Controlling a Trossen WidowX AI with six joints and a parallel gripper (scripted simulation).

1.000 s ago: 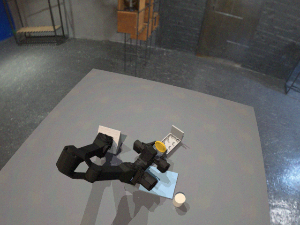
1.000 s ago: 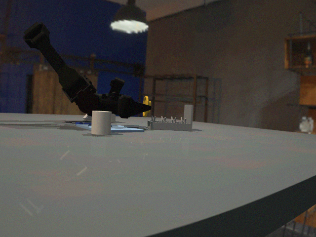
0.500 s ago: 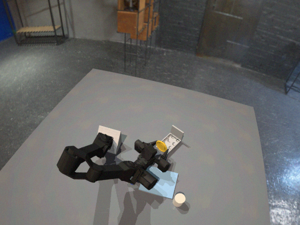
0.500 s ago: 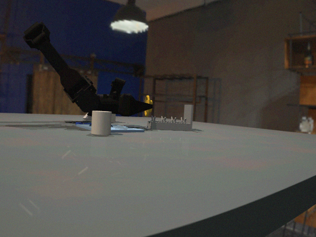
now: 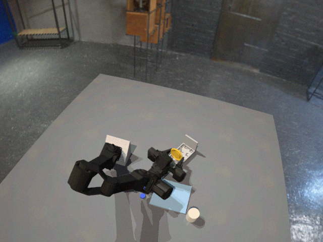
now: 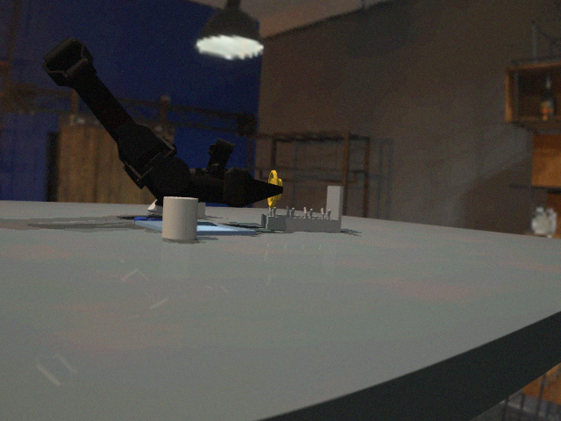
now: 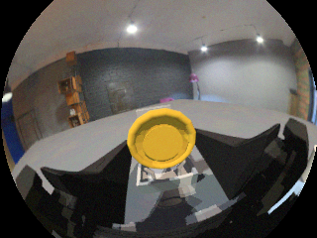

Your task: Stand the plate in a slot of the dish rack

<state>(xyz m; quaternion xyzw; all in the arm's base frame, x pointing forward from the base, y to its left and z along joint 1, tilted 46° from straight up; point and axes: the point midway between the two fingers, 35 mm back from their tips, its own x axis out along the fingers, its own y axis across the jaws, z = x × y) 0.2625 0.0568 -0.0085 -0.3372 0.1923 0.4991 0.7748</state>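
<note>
The pincer (image 6: 270, 189) pinches the yellow plate (image 6: 273, 187) upright at frame centre, just above the dish rack (image 6: 302, 221). Placing is in hand; next it likely must lower the plate between rails.

Your grey table (image 5: 213, 130) carries, mid-frame, a white wedge block (image 5: 122, 148), the grey dish rack (image 5: 187, 149), a light-blue mat (image 5: 179, 197), a small blue spoon-like thing and a cream cylinder (image 5: 193, 214) at lower right.
</note>
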